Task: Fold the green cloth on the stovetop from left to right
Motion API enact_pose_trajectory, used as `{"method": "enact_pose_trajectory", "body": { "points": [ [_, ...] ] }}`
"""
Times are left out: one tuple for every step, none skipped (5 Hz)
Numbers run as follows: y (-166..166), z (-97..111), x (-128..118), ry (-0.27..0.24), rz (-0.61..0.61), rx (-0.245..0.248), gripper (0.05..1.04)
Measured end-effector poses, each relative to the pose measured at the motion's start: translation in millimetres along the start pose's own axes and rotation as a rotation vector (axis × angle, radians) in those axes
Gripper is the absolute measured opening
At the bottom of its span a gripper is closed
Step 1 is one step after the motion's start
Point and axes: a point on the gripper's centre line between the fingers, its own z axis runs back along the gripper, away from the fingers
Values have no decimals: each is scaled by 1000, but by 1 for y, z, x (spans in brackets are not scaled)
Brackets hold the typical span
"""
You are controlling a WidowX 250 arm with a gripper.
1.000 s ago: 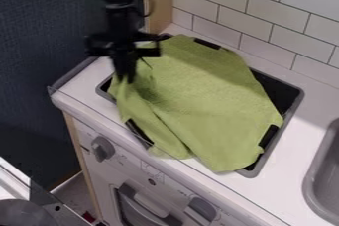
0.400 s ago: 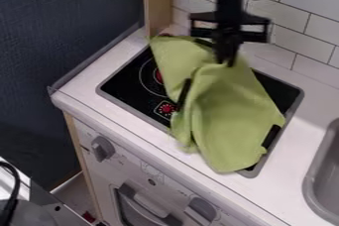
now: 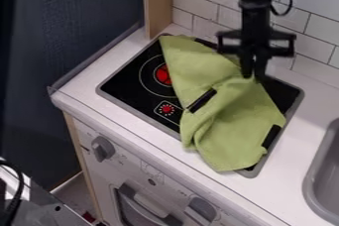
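Having shifted right, the end effector (image 3: 254,74) is touching the folded green cloth (image 3: 228,123) right of centre. Whether it is pinching fabric, I cannot tell.

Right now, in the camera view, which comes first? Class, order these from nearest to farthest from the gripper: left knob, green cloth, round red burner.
1. Green cloth: right at the gripper, draped over the stovetop.
2. Round red burner: left of the gripper, beside the cloth.
3. Left knob: lower left, on the front panel.
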Motion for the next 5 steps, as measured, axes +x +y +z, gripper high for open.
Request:
{"method": "enact_pose_trajectory", "body": {
  "points": [
    [3, -1, -2, 8, -8, 27, 470],
    [-2, 0, -6, -13, -30, -9, 786],
    [-16, 25, -9, -78, -96, -4, 1003],
    [-10, 40, -13, -89, -73, 63, 1004],
    [14, 52, -17, -106, -33, 114, 1000]
  ]
}}
